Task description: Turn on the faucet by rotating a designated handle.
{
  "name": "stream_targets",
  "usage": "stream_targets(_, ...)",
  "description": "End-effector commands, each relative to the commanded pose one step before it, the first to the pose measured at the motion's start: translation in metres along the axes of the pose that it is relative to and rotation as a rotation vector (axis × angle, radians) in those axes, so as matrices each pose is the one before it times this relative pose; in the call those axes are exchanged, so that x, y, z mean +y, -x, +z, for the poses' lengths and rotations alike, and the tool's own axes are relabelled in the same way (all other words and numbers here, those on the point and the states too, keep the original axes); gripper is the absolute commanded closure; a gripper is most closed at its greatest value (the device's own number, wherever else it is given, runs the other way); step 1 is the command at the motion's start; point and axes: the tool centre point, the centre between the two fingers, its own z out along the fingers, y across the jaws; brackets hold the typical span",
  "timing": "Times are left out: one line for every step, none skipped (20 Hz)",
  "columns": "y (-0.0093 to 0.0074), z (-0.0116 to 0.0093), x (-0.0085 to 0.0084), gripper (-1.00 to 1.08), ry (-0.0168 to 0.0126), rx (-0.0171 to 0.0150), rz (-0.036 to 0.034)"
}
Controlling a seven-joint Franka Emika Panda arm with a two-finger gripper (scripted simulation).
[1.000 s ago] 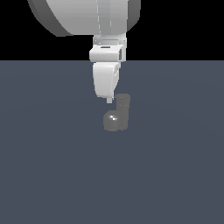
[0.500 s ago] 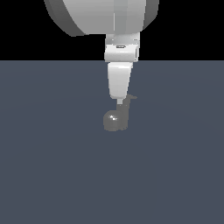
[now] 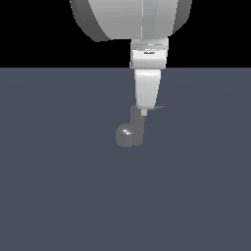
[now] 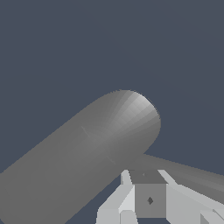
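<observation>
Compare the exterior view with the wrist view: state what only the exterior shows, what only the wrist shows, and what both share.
Only the exterior view shows the whole faucet standing on the dark floor, with its shiny rounded bulb, and the white arm coming down from above. Only the wrist view shows a close look at the faucet's large rounded grey body across the lower left and middle of the frame, with the handle running beneath the gripper. Both show the gripper at the faucet's top and the thin handle jutting out past it; neither shows clearly whether the jaws are open.
</observation>
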Motion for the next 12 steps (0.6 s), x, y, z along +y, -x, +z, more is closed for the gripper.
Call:
stream_targets(-0.02137, 0.00068, -0.00858, 1.08, -0.00747, 0.00423, 0.02562)
stream_targets(-0.00346, 0.00004, -0.00168, 1.08, 0.00009, 0.00022, 0.00153)
stream_targets(-0.00337, 0.00004, -0.00168, 1.08, 0.00008, 0.00019, 0.00137)
stream_targets(-0.00344, 0.00004, -0.00168, 1.08, 0.00009, 0.00022, 0.00153)
stream_targets(-0.00335, 0.00004, -0.00167, 1.08, 0.00008, 0.00019, 0.00137)
stream_targets(-0.00342, 0.00004, -0.00167, 1.08, 0.00009, 0.00022, 0.00153)
stream_targets(-0.00334, 0.00004, -0.00167, 1.08, 0.00008, 0.00019, 0.00136)
stream_targets(-0.00341, 0.00004, -0.00166, 1.08, 0.00009, 0.00022, 0.00153)
stream_targets(-0.00332, 0.00004, -0.00166, 1.08, 0.00008, 0.0002, 0.00136)
stream_targets(-0.0034, 0.00004, -0.00166, 1.08, 0.0001, 0.00022, 0.00153)
stream_targets(-0.00339, 0.00004, -0.00166, 1.08, 0.0001, 0.00022, 0.00152)
stream_targets(-0.0033, 0.00003, -0.00166, 1.08, 0.00009, 0.0002, 0.00136)
